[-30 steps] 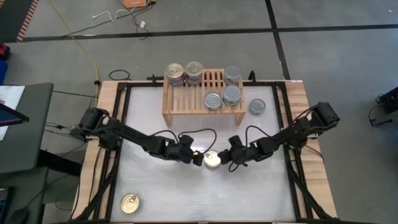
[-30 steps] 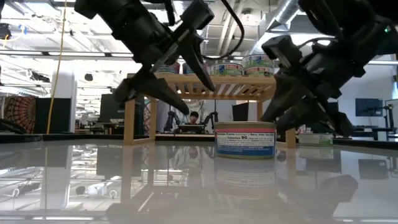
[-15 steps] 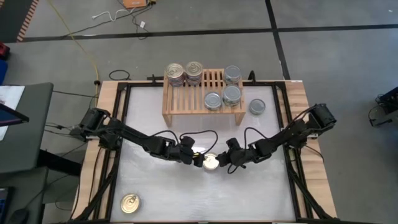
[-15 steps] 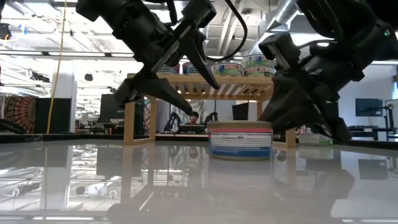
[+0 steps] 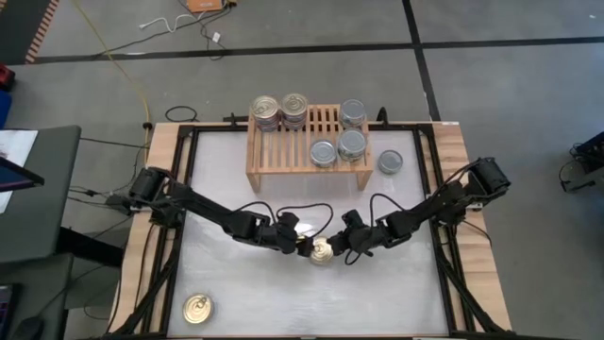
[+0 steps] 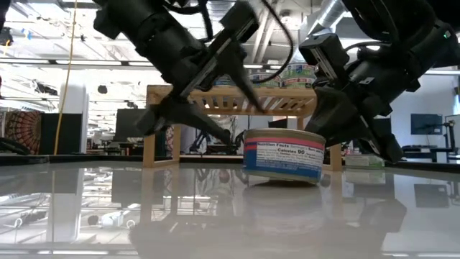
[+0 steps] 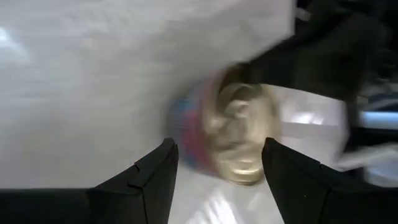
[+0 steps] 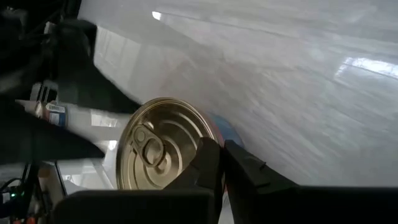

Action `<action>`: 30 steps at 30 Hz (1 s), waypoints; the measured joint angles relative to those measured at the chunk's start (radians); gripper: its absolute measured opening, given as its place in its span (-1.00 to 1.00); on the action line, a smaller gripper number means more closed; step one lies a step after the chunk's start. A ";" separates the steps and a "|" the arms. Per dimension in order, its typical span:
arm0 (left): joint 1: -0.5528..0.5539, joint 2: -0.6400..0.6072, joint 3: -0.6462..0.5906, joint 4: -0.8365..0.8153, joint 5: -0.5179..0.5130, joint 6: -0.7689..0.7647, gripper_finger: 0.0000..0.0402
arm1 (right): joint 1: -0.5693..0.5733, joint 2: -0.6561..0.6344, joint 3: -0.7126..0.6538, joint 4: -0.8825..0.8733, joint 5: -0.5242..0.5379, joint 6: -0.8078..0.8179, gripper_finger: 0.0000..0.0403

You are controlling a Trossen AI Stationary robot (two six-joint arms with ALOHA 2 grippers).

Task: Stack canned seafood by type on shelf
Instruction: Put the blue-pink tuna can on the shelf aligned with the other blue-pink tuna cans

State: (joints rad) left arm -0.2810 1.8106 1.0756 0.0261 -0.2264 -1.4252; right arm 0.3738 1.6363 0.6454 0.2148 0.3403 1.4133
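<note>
Tin (image 5: 321,252) with the gold pull-ring top sits mid-table between my two grippers, tipped off the table on one side in the low view, its flat axis leaning rather than upright. Starting at my left: a lone gold tin (image 5: 197,308) lies well in front of the left gripper (image 5: 300,245), near the front corner. The left gripper has its fingers spread wide, straddling the tin without closing; in its wrist view the tin shows between the two fingers. The right gripper (image 5: 332,249) is just beside the tin on the other side, and its fingers look nearly shut against the tin's rim (image 8: 208,146); I judge it pinches the edge, which is why the tin tilts. The right arm seems to me the one to carry it. Beyond both grippers stands the shelf (image 5: 283,161), gold stacks (image 5: 280,111) at its left, silver tins (image 5: 342,134) at its right, one silver tin (image 5: 390,162) on the table beside it. Nothing blocks the way there.
</note>
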 joint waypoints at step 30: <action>-0.017 0.148 0.000 0.249 0.134 -0.177 0.10 | 0.039 0.001 0.000 -0.040 0.014 0.009 -0.79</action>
State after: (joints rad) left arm -0.2982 1.9589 1.0752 0.2756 -0.0925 -1.6022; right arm 0.4132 1.6371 0.6453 0.1745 0.3539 1.4226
